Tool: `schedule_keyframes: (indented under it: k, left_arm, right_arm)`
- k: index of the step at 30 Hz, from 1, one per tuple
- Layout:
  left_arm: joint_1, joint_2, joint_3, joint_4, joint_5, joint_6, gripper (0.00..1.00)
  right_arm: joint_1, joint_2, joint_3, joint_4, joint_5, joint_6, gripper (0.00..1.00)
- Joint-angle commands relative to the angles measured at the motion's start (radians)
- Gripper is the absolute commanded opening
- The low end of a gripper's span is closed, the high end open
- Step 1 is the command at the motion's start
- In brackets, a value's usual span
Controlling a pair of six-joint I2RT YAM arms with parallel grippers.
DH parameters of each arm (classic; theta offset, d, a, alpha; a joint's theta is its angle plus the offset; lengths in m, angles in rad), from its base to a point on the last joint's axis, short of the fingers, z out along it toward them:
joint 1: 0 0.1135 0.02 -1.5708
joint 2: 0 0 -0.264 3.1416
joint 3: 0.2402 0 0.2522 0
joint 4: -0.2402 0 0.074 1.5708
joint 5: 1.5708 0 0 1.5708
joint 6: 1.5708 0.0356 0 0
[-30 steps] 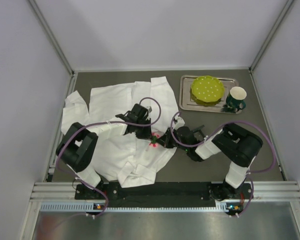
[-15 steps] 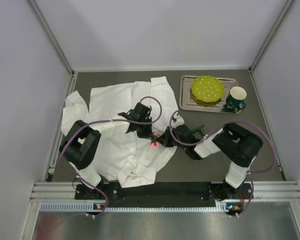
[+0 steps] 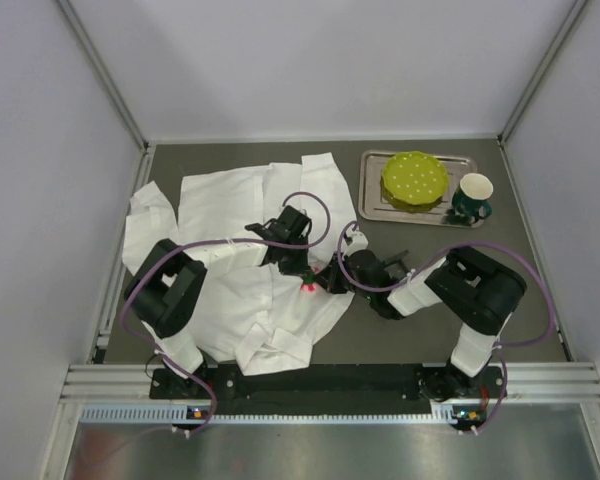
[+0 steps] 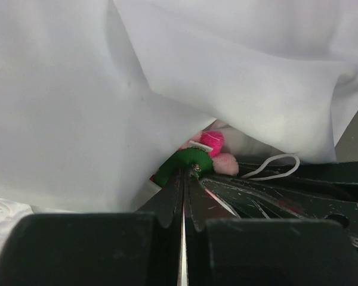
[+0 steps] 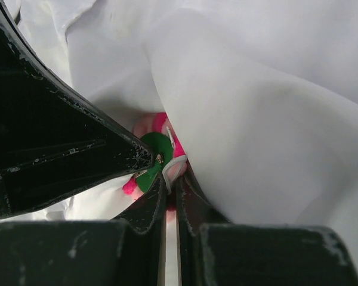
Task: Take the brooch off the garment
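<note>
The white shirt (image 3: 225,250) lies spread on the left half of the table. The brooch (image 3: 308,284), pink-red with a green back, sits at the shirt's right edge between both grippers. My left gripper (image 3: 303,270) comes from the upper left, and in the left wrist view its jaws are shut on the brooch's green back (image 4: 188,161). My right gripper (image 3: 329,280) comes from the right. In the right wrist view it is shut on the brooch's pink edge (image 5: 178,167), under a fold of shirt (image 5: 256,119). The yellow centre is hidden.
A metal tray (image 3: 372,200) at the back right carries a yellow-green dotted plate (image 3: 414,178). A green and white cup (image 3: 472,196) stands at its right end. Enclosure walls stand on three sides.
My left wrist has shifted a little to the right, closer over the brooch. The right arm and the brooch have barely moved.
</note>
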State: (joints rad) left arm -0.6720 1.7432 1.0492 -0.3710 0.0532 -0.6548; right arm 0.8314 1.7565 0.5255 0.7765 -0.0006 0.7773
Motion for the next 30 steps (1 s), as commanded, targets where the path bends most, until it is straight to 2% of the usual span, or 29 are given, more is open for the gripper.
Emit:
schedule_keyframes:
  k: [1,6,10,18,25,30]
  left_arm:
    - [0.012,0.117,-0.063,0.001,-0.213,-0.014,0.0]
    - [0.014,0.16,-0.069,-0.005,-0.191,-0.04,0.0]
    - [0.02,0.161,-0.071,-0.029,-0.245,-0.061,0.0]
    - [0.031,0.058,-0.086,-0.043,-0.352,-0.091,0.0]
    - [0.038,-0.013,-0.103,-0.035,-0.328,-0.062,0.0]
    - [0.038,-0.132,-0.127,0.013,-0.202,-0.025,0.0]
  right_arm:
    - [0.038,-0.008,0.018,0.024,-0.03,-0.03,0.0]
    - [0.043,-0.012,0.022,0.007,-0.021,-0.036,0.0]
    - [0.046,-0.009,0.028,-0.003,-0.016,-0.039,0.0]
    - [0.046,-0.009,0.036,-0.023,-0.012,-0.032,0.0]
    - [0.044,-0.003,0.042,-0.029,-0.015,-0.03,0.0]
    - [0.043,-0.006,0.036,-0.02,-0.019,-0.027,0.0]
